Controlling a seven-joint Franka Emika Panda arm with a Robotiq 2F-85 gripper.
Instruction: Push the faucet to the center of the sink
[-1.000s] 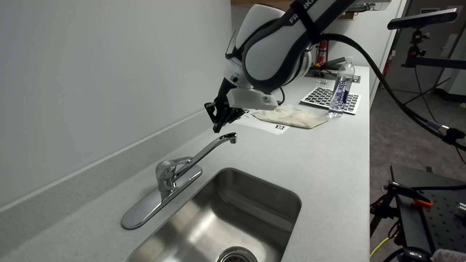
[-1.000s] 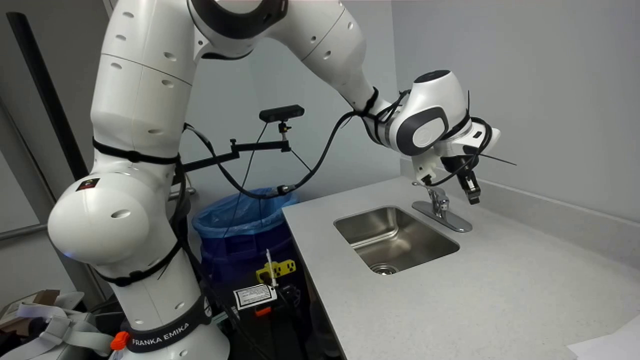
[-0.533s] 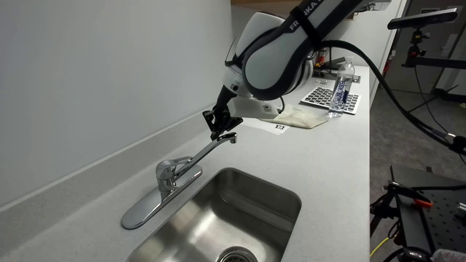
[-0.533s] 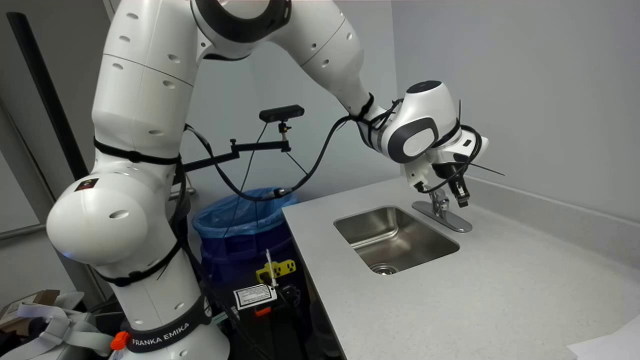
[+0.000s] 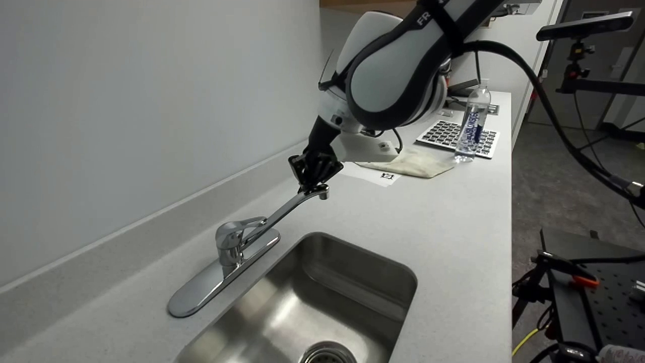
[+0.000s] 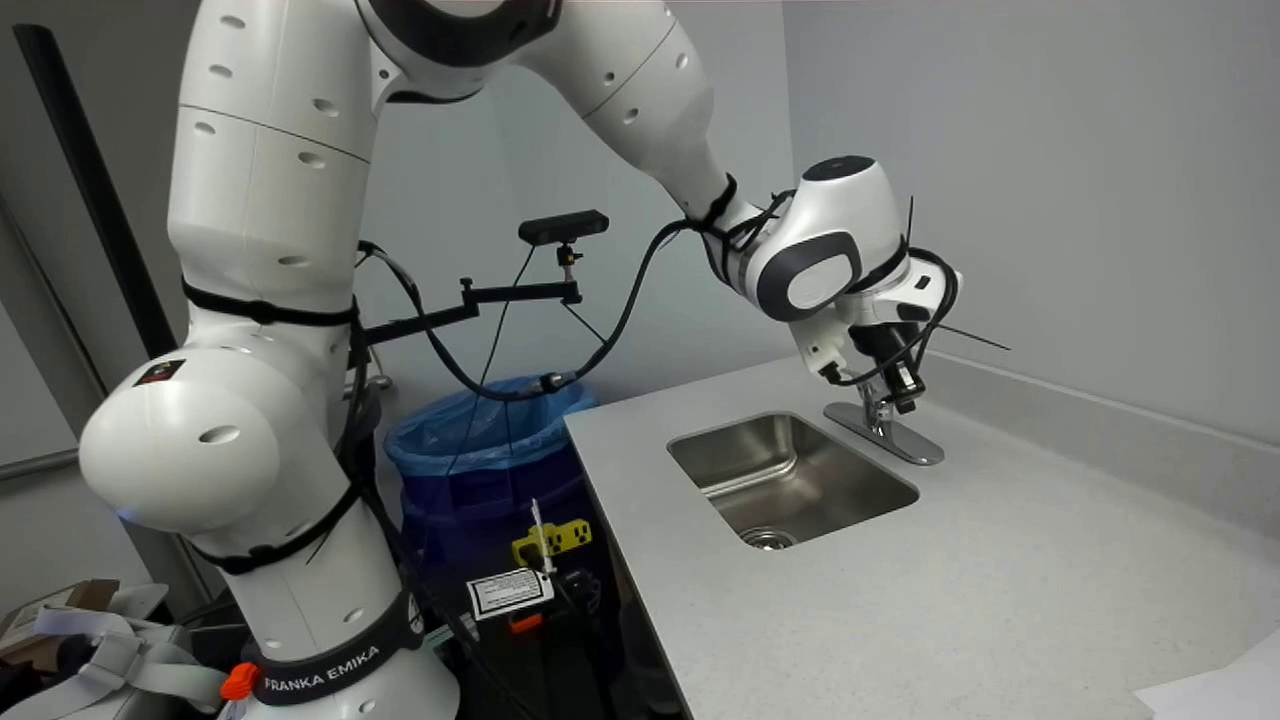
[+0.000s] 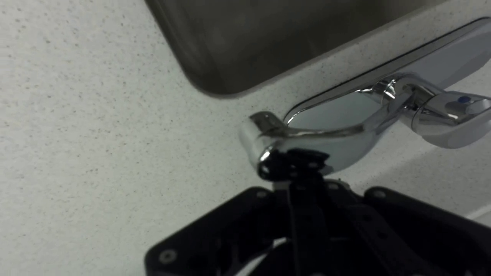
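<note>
The chrome faucet [image 5: 229, 247] stands on its oval base behind the sink [image 5: 347, 282]. Its spout [image 5: 282, 212] points along the wall, off to one side of the basin. In the other outside picture, the faucet [image 6: 873, 412] is partly hidden by my wrist and gripper. My gripper [image 5: 305, 188] is at the wall side of the spout, near its tip. In the wrist view, the gripper's fingers [image 7: 307, 180] are together with nothing between them. Their tips are against or very close to the curved spout [image 7: 333, 147]; contact is hard to tell. The sink corner [image 7: 230, 50] lies beyond it.
A wall [image 5: 151, 126] with a low backsplash [image 5: 151, 222] runs behind the faucet. A cloth [image 5: 413, 162], a water bottle [image 5: 473, 121] and a keyboard-like panel [image 5: 443, 133] lie farther along the counter. A blue-lined bin [image 6: 480, 420] stands beside the counter.
My gripper has moved mostly level to the wall side of the spout, near its tip. The faucet shows no clear movement.
</note>
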